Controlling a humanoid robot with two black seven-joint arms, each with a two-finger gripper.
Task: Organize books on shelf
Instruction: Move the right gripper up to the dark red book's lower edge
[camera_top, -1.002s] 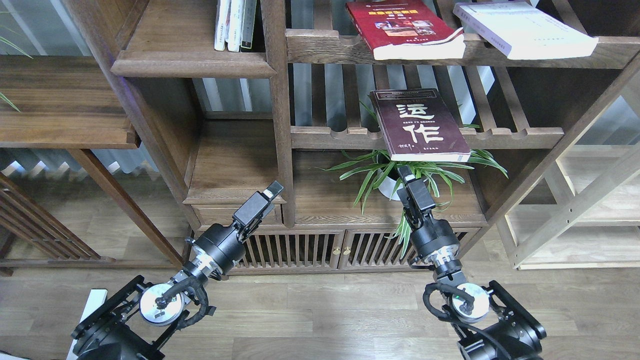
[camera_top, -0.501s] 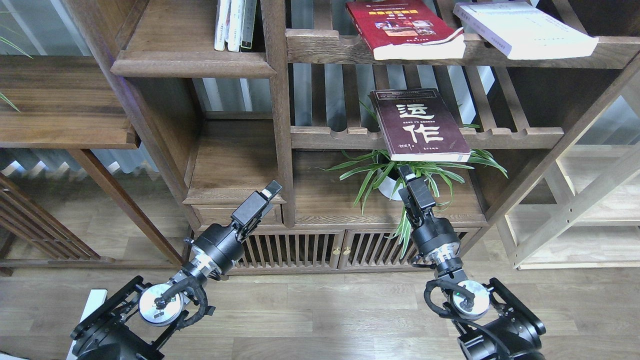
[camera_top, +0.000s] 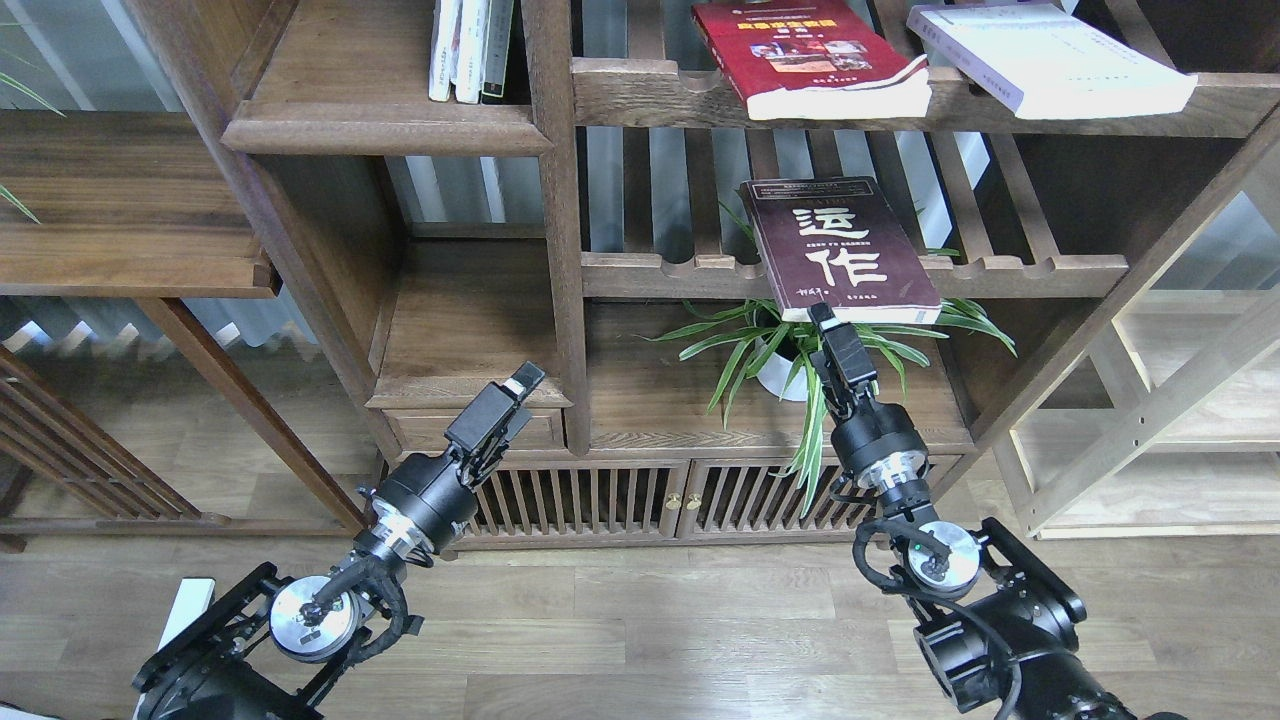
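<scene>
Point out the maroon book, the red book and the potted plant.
maroon book (camera_top: 838, 250): head view, middle of its front cover, on the white characters.
red book (camera_top: 800, 55): head view, middle of its cover.
potted plant (camera_top: 772, 372): head view, on its white pot.

Maroon book is seen lying flat on the middle slatted rack, its near edge overhanging the front rail. Red book and white book are laid on the upper slatted rack, both jutting past the rail. Right hand is raised just under the maroon book's near edge, before the potted plant; finger gap not discernible. Left hand is held low, near the drawer, fingers close together. Solid shelf carries thin upright books.
</scene>
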